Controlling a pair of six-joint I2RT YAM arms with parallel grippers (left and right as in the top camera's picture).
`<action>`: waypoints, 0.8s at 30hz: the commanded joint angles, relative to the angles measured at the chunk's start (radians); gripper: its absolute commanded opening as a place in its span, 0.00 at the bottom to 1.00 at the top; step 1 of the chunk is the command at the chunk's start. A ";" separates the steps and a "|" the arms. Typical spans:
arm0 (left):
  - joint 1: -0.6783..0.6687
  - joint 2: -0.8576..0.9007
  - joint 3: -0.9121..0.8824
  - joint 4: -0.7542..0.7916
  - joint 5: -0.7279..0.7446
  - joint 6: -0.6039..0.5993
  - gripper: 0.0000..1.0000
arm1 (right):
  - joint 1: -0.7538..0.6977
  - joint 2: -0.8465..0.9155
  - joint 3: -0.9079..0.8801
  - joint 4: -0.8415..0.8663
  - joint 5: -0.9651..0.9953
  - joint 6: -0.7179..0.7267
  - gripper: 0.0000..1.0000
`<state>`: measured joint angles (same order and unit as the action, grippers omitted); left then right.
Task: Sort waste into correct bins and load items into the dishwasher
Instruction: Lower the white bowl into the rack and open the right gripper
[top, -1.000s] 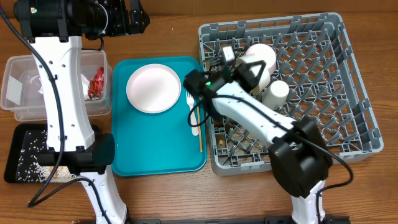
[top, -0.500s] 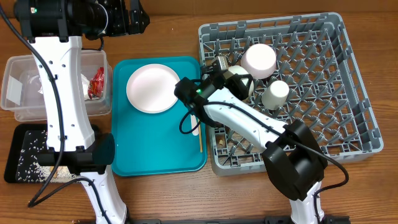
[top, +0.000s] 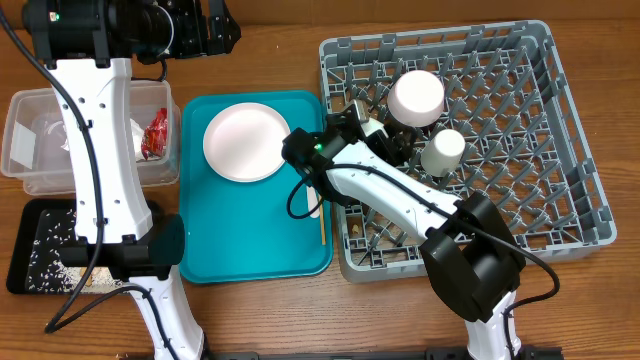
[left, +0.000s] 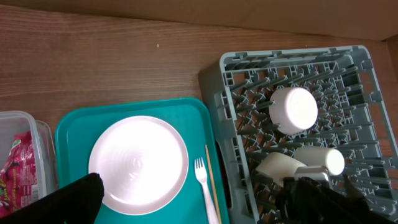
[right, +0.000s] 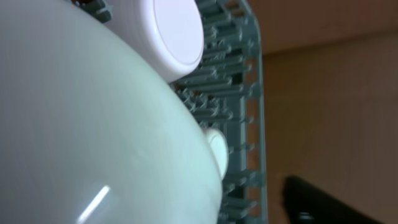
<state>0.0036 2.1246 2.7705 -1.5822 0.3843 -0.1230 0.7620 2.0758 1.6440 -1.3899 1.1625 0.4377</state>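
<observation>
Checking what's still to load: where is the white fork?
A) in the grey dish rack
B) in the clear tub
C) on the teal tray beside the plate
C: the white fork lies on the teal tray beside the round plate.

Place: we read it as robot lab / test rig | evid: 2 robot arms (top: 95, 150) mounted at plain wooden desk (top: 270, 50) | kitchen props only: dish rack (top: 600, 215), teal tray (top: 250, 230)

Left hand (top: 215, 30) spread wide; right arm bent, right hand (top: 383, 133) forward.
</observation>
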 joint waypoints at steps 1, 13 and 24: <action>0.003 -0.013 0.013 0.001 -0.003 0.004 1.00 | 0.005 0.012 0.002 -0.047 0.121 0.008 1.00; 0.003 -0.013 0.013 0.001 -0.003 0.004 1.00 | 0.031 -0.038 0.061 -0.116 -0.043 0.008 1.00; 0.003 -0.013 0.013 0.001 -0.003 0.004 1.00 | 0.070 -0.120 0.061 -0.192 -0.298 0.008 1.00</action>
<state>0.0036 2.1246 2.7705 -1.5826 0.3843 -0.1230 0.8211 2.0068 1.6741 -1.5745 0.9718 0.4404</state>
